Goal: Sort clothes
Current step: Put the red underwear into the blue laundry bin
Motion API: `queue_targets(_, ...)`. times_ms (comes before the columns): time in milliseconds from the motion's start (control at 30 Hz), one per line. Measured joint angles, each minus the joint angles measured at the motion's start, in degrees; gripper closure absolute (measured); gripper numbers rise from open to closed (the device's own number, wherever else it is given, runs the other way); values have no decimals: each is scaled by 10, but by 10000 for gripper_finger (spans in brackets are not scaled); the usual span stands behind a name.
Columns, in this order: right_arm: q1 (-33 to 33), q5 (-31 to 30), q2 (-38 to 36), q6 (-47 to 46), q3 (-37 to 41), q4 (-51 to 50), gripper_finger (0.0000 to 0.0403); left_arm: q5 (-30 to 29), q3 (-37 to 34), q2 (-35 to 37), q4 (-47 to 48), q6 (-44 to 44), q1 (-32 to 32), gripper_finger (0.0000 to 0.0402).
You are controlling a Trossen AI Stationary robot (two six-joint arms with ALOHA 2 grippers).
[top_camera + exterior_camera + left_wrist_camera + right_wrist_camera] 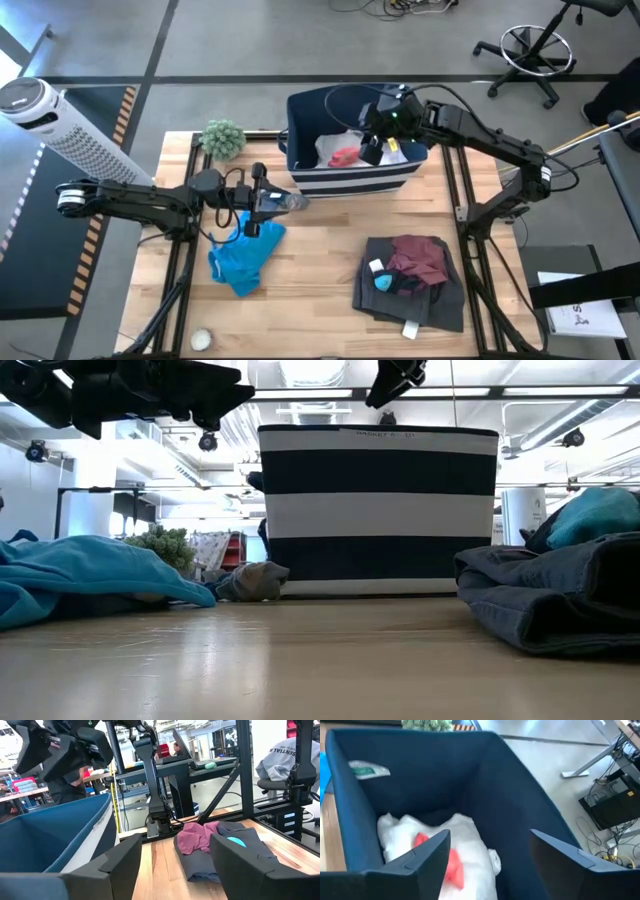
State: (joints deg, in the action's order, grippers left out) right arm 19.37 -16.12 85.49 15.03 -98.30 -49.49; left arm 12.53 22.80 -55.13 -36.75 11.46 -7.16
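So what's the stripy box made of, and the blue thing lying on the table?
The stripy bin looks like stiff woven fabric, matte navy and white: its walls stand up but its rim bows softly. The blue garment looks like soft knit cloth, probably cotton or fleece, since it lies crumpled in loose folds with no shine. The table seems pale wood, with visible plank lines and grain.

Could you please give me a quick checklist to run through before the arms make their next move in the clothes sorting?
1. Right hand empty and open above the bin: ok.
2. Left hand open, holding nothing: ok.
3. White garment and red garment lying fully inside the bin: ok.
4. Blue garment still on the table, unsorted: not ok.
5. Grey pile with maroon garment on it, unsorted: not ok.
6. Small grey piece beside the bin's base, within the left hand's reach: cannot tell.
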Motion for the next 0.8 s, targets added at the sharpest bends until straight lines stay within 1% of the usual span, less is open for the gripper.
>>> queue_targets(100, -14, 7, -7, -12, 1, -52, 147, 0, 0, 0, 0, 0, 0, 174)
queue_targets(233, -59, 11, -32, -41, 27, -112, 164, 0, 0, 0, 1, 0, 0, 173)
queue_targets(400, -141, 11, -80, -100, 96, -115, 169, 0, 0, 0, 7, 0, 0, 180)
queue_targets(567, -236, 3, -122, -185, 178, -102, 152, 1, 0, 0, 8, -15, 0, 183)
queue_targets(800, -368, -4, -137, -307, 263, -101, 131, 2, 0, 1, 8, -22, 0, 165)
